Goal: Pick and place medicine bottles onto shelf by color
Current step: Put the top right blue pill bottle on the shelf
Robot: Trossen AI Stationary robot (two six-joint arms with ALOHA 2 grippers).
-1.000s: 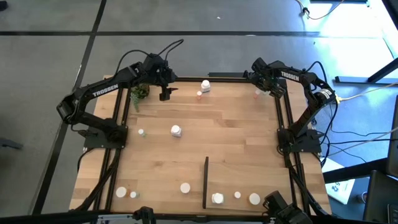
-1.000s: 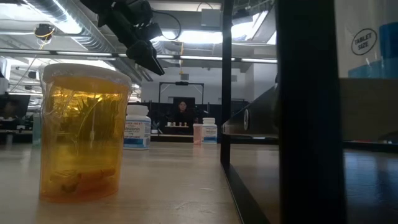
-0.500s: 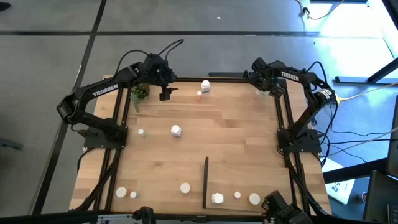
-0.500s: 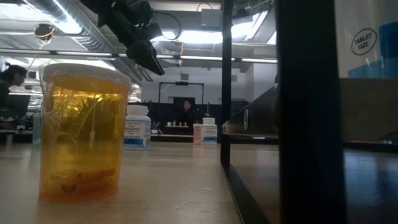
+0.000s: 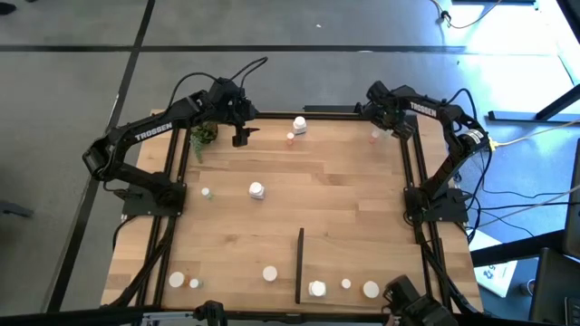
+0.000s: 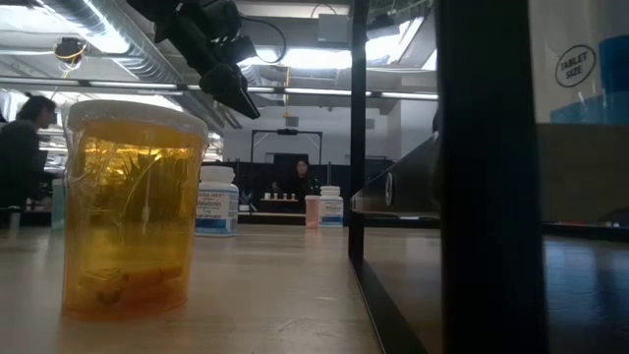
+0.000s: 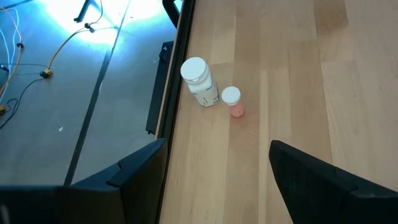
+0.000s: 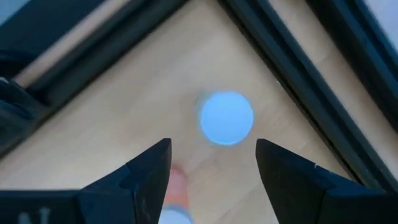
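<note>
Small white-capped medicine bottle (image 8: 226,117) at the counter's (image 5: 344,199) far right corner, below the right end effector (image 8: 211,163).

The bottle stands upright between the open, empty fingers, untouched. The left end effector (image 7: 217,171), fingers apart, hovers near the far edge; a white bottle (image 7: 199,83) and pink bottle (image 7: 232,101) stand side by side just ahead.

"TROSSEN" in white on the left arm (image 5: 149,132), well back from its claw; same word on the right arm (image 5: 423,110), just behind its claw. Low view: "TABLET SIZE" in a ring on the white label (image 6: 576,65). White bottle (image 6: 216,201) label print is unreadable.
</note>
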